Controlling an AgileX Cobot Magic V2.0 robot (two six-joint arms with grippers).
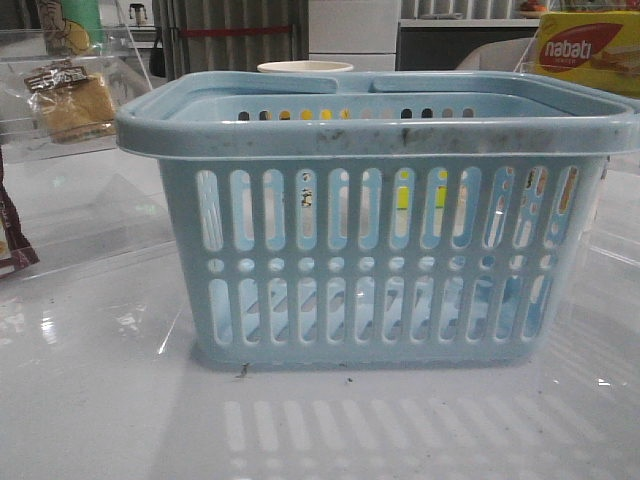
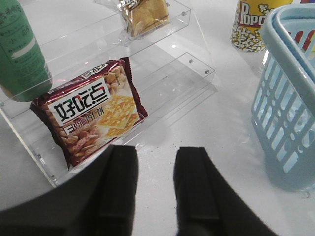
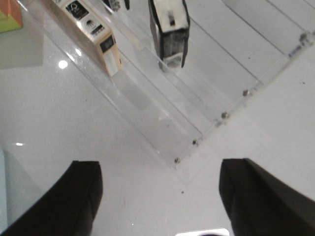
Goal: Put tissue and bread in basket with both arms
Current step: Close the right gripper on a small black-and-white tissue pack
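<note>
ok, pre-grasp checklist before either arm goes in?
1. Left pincer open and empty: ok.
2. Right pincer open and empty: ok, jaws wide apart.
3. Bread reachable: ok; it lies on the upper step of the clear shelf, beyond the dark red packet, nothing on top.
4. Tissue located: ok; the dark pack stands on the other clear stand, ahead of the right pincer.
5. Basket upright, opening unobstructed: ok.
6. Basket contents: none seen through the slots.
</note>
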